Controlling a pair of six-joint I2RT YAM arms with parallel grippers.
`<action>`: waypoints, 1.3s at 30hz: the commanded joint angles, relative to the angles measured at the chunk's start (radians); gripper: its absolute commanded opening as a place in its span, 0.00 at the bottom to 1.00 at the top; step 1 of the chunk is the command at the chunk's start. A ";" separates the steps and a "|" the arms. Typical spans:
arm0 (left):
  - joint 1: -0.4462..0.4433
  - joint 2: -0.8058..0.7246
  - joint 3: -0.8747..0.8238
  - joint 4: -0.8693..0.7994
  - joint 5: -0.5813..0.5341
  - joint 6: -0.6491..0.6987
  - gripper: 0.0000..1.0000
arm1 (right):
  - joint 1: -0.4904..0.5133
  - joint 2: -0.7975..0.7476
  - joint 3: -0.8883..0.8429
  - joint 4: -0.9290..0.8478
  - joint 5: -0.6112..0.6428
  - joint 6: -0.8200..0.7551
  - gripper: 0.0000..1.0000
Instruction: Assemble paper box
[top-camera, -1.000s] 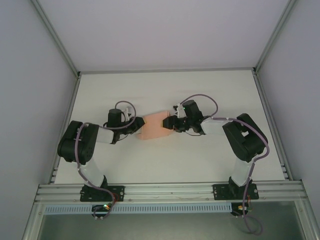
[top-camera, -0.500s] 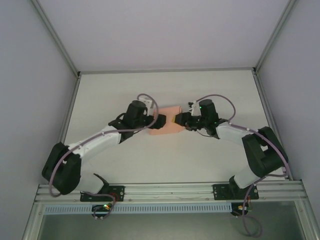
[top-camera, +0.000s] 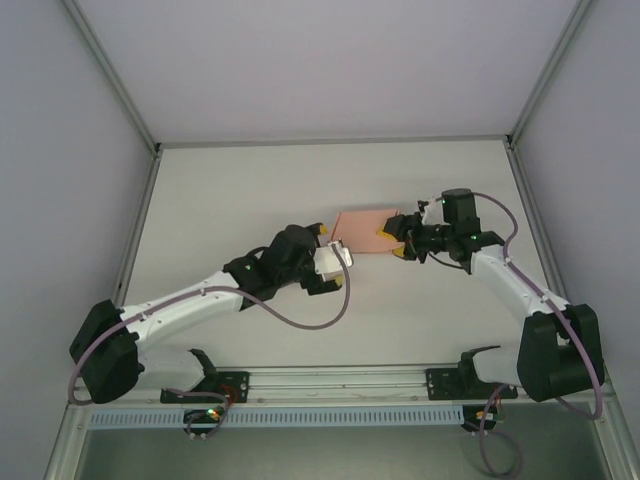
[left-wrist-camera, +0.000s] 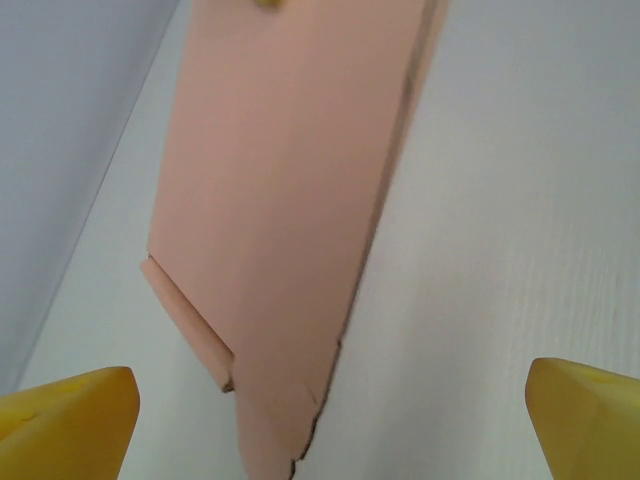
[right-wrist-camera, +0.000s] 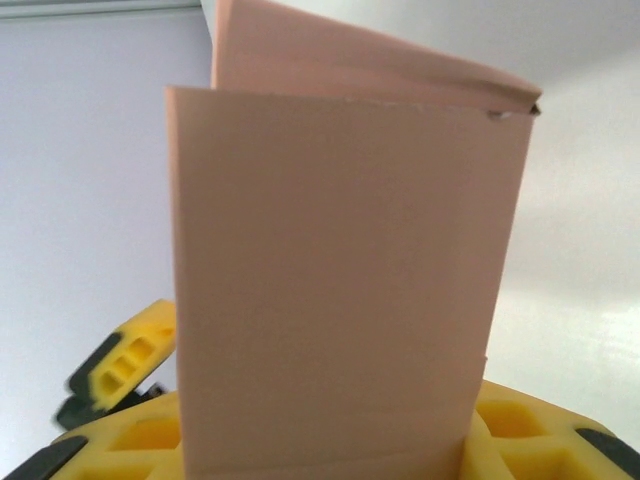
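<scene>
paper box (top-camera: 362, 232) — plain salmon-pink, unmarked. table (top-camera: 250, 190) white. left gripper (top-camera: 336, 258) and right gripper (top-camera: 392, 240) have yellow fingertips on black bodies — arms (top-camera: 190, 300) white with black joints, cables (top-camera: 300, 322) purple.

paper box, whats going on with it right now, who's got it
The right gripper has its jaws closed on one edge of the salmon-pink paper box, near the middle of the table. The card is already opened into a box shape. The left gripper sits close to the card's other side with its jaws wide open, not touching it.
</scene>
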 joint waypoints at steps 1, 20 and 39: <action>-0.006 0.018 0.057 -0.061 0.009 0.198 1.00 | -0.004 -0.012 0.005 -0.067 -0.126 0.127 0.39; 0.031 0.068 0.019 0.225 -0.070 0.223 0.61 | 0.005 -0.056 -0.010 -0.043 -0.241 0.250 0.43; 0.178 0.002 0.084 -0.224 0.256 0.046 0.39 | -0.073 -0.223 0.162 -0.249 0.272 -0.542 1.00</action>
